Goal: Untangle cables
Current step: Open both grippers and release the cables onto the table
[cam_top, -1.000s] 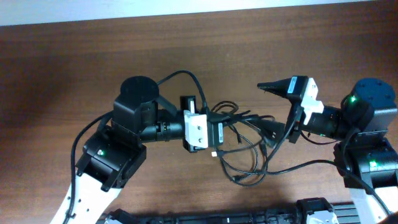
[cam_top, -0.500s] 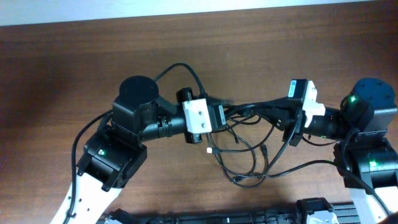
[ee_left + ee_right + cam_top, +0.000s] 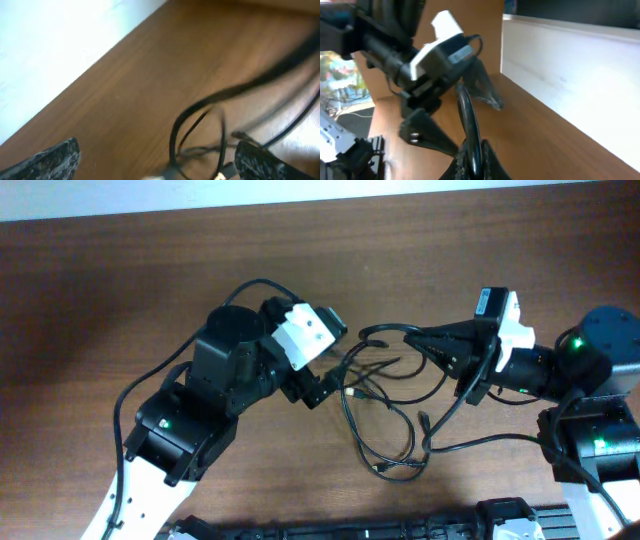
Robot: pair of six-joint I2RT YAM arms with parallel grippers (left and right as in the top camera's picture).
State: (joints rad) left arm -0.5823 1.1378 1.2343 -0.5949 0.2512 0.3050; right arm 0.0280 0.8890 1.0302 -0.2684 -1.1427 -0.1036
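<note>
Black cables (image 3: 352, 423) clamped by closed right gripper (image 3: 430, 340), looping down just beside wide-open, empty left gripper (image 3: 330, 362).

Soft, even room light is falling on the brown table (image 3: 120, 270), with faint shadows pooling beneath the arms (image 3: 180, 430). In the left wrist view, motion blur is smearing the cables (image 3: 235, 91) and a white surface (image 3: 45, 40) is blowing out; the right wrist view is rendering everything hazy and soft.
</note>
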